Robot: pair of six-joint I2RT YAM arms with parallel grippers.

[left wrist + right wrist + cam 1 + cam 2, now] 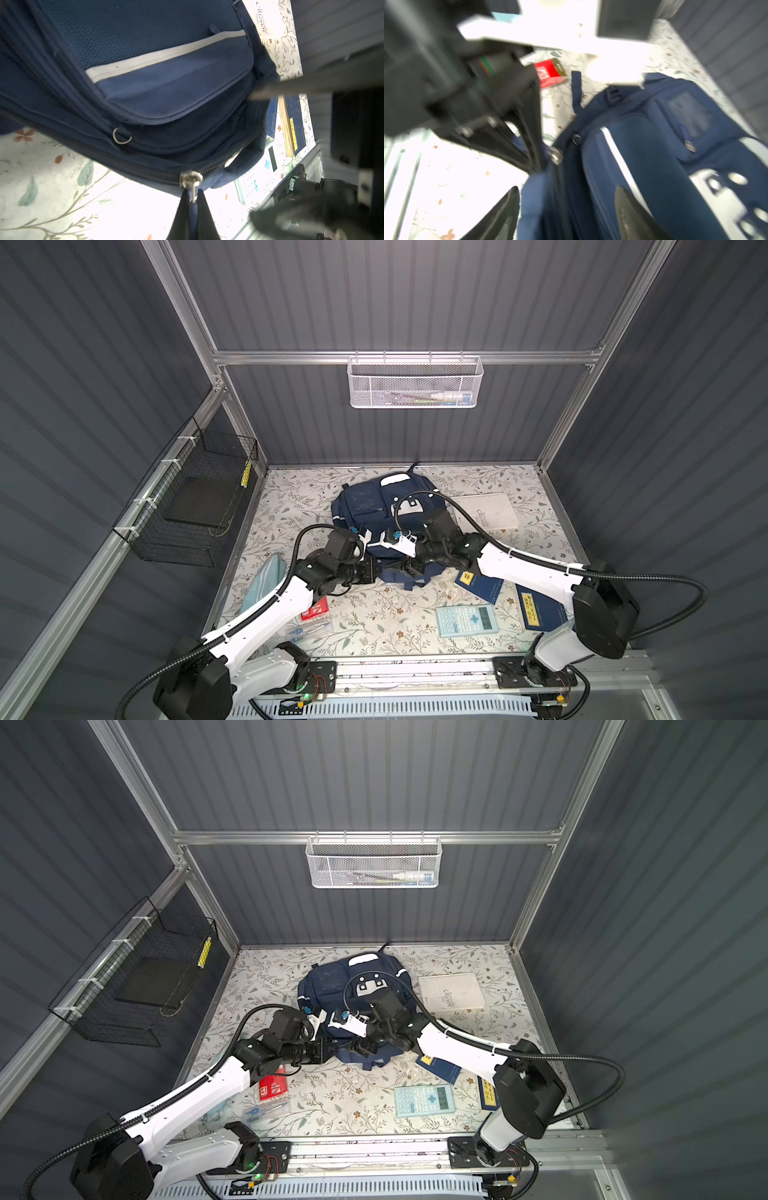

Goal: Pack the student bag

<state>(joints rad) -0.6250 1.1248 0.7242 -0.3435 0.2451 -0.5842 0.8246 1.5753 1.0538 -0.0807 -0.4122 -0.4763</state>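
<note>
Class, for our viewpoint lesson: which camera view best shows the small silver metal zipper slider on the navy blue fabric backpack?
The left wrist view: the small silver metal zipper slider is sharp and close, its tab pinched by the left gripper. The right wrist view shows it blurred. In both top views it cannot be seen.

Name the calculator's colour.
The calculator is light blue, clearest in a top view.

Our left arm [266, 614] and right arm [528, 568] stretch low and inward, wrists nearly meeting at the centre. Our left gripper [192, 199] is pinched tight on a zipper pull [192, 187]. Our right gripper [566, 214], blurred, has its two fingers spread apart.
</note>
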